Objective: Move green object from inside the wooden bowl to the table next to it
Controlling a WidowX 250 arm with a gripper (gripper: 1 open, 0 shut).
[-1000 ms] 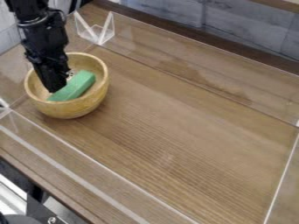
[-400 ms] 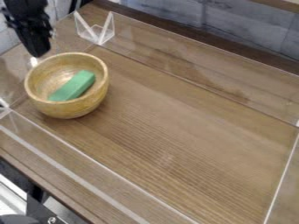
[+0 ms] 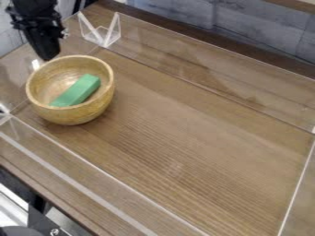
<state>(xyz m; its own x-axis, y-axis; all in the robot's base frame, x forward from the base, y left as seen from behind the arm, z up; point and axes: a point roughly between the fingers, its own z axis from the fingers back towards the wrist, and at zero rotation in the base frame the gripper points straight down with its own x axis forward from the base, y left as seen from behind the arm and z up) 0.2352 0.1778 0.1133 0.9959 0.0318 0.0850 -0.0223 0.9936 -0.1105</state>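
Note:
The green object (image 3: pixel 76 90) lies slantwise inside the wooden bowl (image 3: pixel 103 95), which stands at the left end of the table (image 3: pixel 197 138). My black gripper (image 3: pixel 47 53) hangs point-down just above the bowl's far left rim. Its fingers are shut together with nothing between them, and it is clear of the green object.
Clear acrylic walls (image 3: pixel 147 198) edge the table on all sides, with a raised clear corner piece (image 3: pixel 103 32) behind the bowl. Bare tabletop stretches to the right of the bowl and in front of it.
The gripper has lifted out of the bowl and drawn back toward the far left. The green object stayed in the bowl, lying as before.

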